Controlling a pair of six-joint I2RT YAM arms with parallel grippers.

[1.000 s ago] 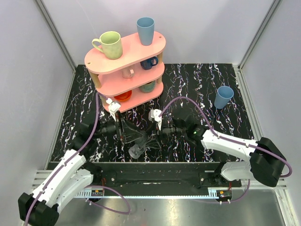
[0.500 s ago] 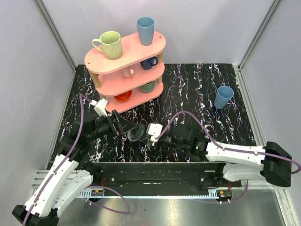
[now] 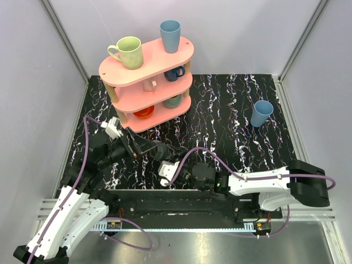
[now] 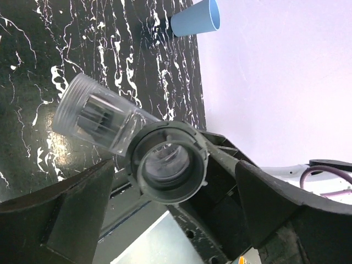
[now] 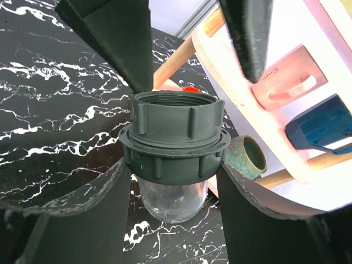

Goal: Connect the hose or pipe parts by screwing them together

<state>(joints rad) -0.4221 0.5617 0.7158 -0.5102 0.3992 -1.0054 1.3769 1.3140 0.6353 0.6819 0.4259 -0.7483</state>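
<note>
While the R arm lies low & stretched leftward along the near edge of the table (image 3: 231,110), its white forearm running parallel to that edge, the R gripper (image 5: 173,168) is clamped on the joined pipe parts. Its fingers (image 5: 82,220) press from both sides just under the flange of the dark collar (image 5: 176,132), w/ the clear fitting (image 5: 173,201) poking out beyond them. Collar sits on one end of the clear fitting; whether it's screwed fully home, can't tell. L arm reaches up from the bottom-left corner, forearm angled twd the centre & wrist turned rightward, so the L gripper (image 4: 173,168) faces the collar's open end. Its jaws stand wide, one finger (image 4: 60,214) on each side of the parts, apart from them, nothing grasped. Parts hang above the table's front-centre area, between the 2 grippers, held by the R one only. Pink rack (image 3: 146,66) w/ mugs stands behind them; blue cup (image 3: 262,113) sits well apart on the right.
</note>
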